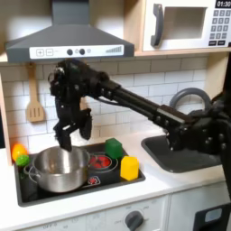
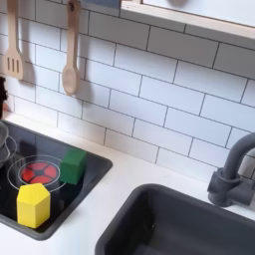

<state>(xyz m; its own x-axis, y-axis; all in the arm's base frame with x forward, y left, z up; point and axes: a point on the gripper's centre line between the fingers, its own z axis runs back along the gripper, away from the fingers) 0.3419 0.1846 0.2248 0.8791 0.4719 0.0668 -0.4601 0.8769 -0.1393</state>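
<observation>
One black WidowX arm reaches in from the first exterior view's right, gripper (image 1: 65, 137) hanging just above the round silver metal pot (image 1: 57, 169). Gripper fingers point down over the pot's rear rim, not touching it as far as I can tell. Fingers are spread wide. Nothing visibly held.

Pot sits on the left part of the black toy stovetop (image 1: 135, 174), which lies on the white surface (image 1: 171, 185) toward its left end. Pot looks empty inside.

Just left of the pot, at the stovetop's left edge: small yellow-orange-green toy vegetable (image 1: 18, 153).

Right of the pot: red burner ring (image 1: 101, 162), then a green block (image 1: 114, 148) at the stovetop's rear, and a yellow block (image 1: 130, 167) near its front right corner. Blocks near each other, apart from the pot.

Dark grey sink basin (image 1: 176, 155) with grey curved tap (image 1: 185, 96) takes the right end of the surface.

Two wooden utensils hang on the white tile wall in the second exterior view: slotted spatula (image 2: 13, 50) and spoon (image 2: 70, 60). Grey range hood (image 1: 68, 41) above the stovetop, microwave (image 1: 188, 24) upper right in the first exterior view.
</observation>
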